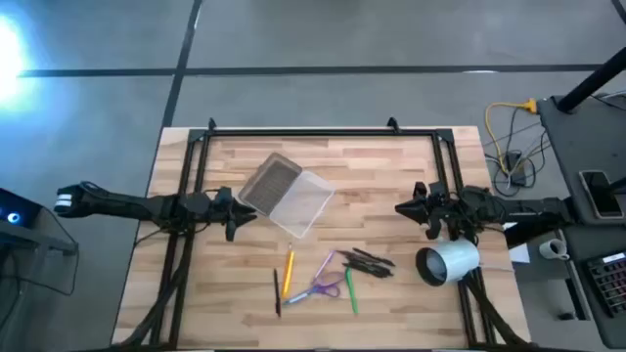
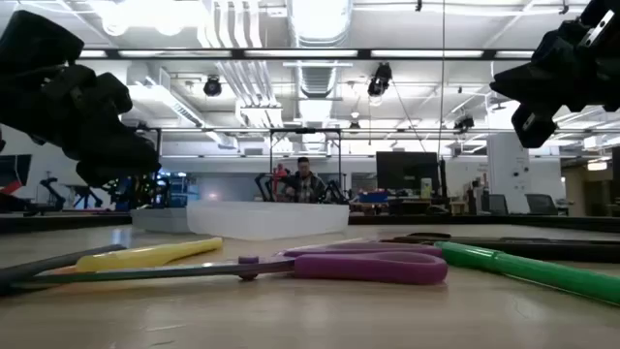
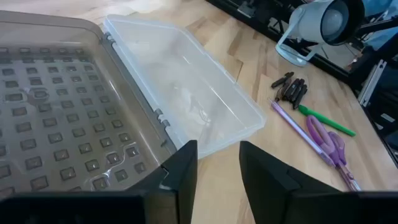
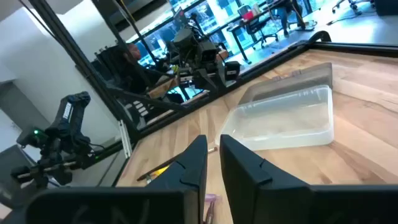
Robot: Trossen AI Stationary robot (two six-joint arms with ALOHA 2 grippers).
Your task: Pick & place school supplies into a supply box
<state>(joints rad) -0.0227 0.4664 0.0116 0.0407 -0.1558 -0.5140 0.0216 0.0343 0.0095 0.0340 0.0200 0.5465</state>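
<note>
So nothing has been picked up yet: the supply box (image 1: 287, 194) lies open and empty at the upper middle of the table (image 1: 391, 166) in the high view, and the school supplies (image 1: 328, 274) are all loose on the wood below it, lower middle of the frame. The left gripper (image 3: 217, 163) hangs just left of the box, fingers parted with a narrow gap and nothing between them. The right gripper (image 4: 213, 163) waits right of centre, above the white cylinder (image 1: 449, 261), fingers also slightly apart and empty.

The step in hand looks like the approach before a first grasp. The next move probably calls for one arm to come down over a single thin item and close across its width.

The box's long axis runs diagonally, upper left to lower right, ribbed grey half toward the upper left. The yellow pencil (image 1: 289, 273) and green marker (image 1: 349, 289) lie close to vertical in frame; the purple-handled scissors (image 1: 325, 287) slant, and the black pens (image 1: 369, 262) run closer to horizontal
</note>
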